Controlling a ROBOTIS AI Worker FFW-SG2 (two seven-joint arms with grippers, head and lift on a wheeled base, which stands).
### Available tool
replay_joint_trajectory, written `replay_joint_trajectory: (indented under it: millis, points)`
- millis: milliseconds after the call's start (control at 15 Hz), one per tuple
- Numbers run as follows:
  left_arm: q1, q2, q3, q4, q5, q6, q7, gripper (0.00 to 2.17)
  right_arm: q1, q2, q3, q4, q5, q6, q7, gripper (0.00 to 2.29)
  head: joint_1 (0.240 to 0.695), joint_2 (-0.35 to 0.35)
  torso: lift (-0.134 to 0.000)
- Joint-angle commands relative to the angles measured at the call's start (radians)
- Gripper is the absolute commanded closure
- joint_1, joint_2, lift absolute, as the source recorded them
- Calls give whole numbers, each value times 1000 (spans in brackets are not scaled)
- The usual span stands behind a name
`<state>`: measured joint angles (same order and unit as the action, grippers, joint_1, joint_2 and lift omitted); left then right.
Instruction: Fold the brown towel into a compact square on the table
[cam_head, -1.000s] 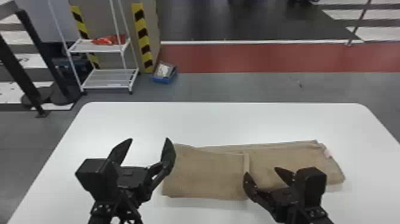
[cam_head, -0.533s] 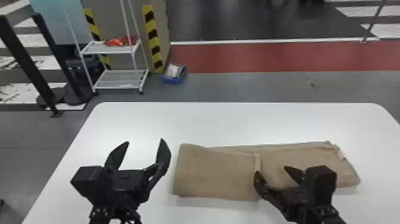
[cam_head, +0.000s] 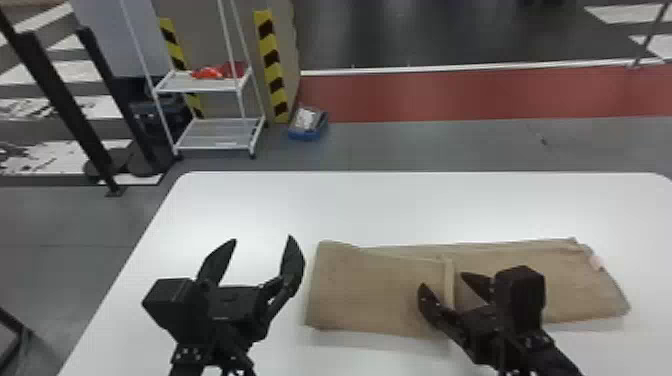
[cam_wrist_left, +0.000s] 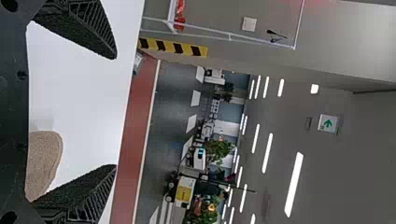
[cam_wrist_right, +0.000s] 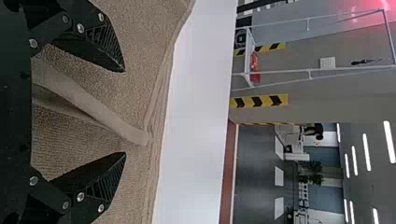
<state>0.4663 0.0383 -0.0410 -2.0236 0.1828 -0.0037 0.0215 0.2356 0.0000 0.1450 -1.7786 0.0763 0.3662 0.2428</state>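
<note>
right tool (cam_head: 443, 280) shifted left, open over towel (cam_head: 370, 295)

One towel (cam_head: 380, 295), one table (cam_head: 450, 200), two claws (cam_head: 262, 240) — one rack (cam_head: 220, 134), one blue box (cam_head: 304, 135).

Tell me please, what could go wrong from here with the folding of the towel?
The open right gripper has its fingers on either side of the folded edge; closing there might bunch or drag the brown towel.

The open left gripper is beside the towel's left end, so closing there would probably miss it.
</note>
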Motion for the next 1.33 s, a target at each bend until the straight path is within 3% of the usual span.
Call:
replay_joint_trajectory:
  millis: [0,267,333,467,600,733,867,1000,1133,1267]
  points:
    - [0,0,1,0,1,0,0,43,-9,1,16,11,14,26,1,343,695,134,-114]
    - [0,0,0,5,3,0,0,43,-13,1,22,11,17,29,0,346,695,143,-114]
    - [0,0,-2,5,3,0,0,43,-15,1,27,11,22,41,0,478,695,143,-114]
    - [0,0,-3,5,3,0,0,43,-16,1,31,11,20,47,0,532,695,146,-114]
    - [0,0,-3,5,1,0,0,43,-16,1,31,11,19,47,0,812,695,148,-114]
    - [2,2,-3,5,1,0,-2,43,-12,1,30,10,16,47,0,812,695,149,-114]
    - [2,2,-5,5,1,3,-5,43,1,1,19,-7,16,38,-5,360,695,149,-114]
    - [0,2,-5,6,1,3,-5,43,5,1,10,-24,16,44,-5,383,695,144,-114]
    - [0,2,-5,6,1,3,-5,43,-2,1,13,-22,19,66,-2,677,695,136,-114]
    - [0,2,-5,5,0,6,-5,43,-9,1,16,-19,20,81,-2,684,695,134,-114]
